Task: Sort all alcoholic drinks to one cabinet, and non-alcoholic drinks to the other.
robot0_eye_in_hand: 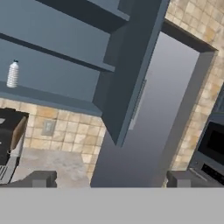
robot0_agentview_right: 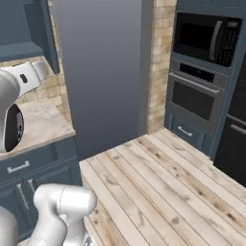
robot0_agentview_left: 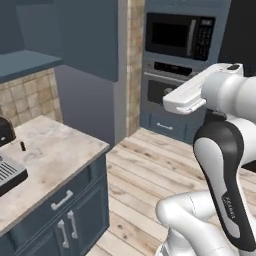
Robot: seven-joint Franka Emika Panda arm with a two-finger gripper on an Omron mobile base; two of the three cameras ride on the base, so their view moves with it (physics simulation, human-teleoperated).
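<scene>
Kitchen with dark blue cabinets, tan tiled wall and pale wooden floor [robot0_agentview_left: 150, 170]. From the left base view, a marble worktop [robot0_agentview_left: 50, 160] runs along the left with a dark coffee machine [robot0_agentview_left: 7, 170] at its near end, and a built-in microwave [robot0_agentview_left: 179, 34] sits above an oven [robot0_agentview_left: 165, 87] on the far wall. The white arm [robot0_agentview_left: 225, 150] rises at the right.

From the right base view, a tall grey panel [robot0_agentview_right: 103, 72] stands between the worktop and the oven column.

From the hand view, an open upper cabinet [robot0_eye_in_hand: 65, 57] holds a clear water bottle [robot0_eye_in_hand: 13, 74] upright on its lower shelf, at the left. The dark fingers [robot0_eye_in_hand: 41, 178] stand spread wide apart, gripping nothing.
</scene>
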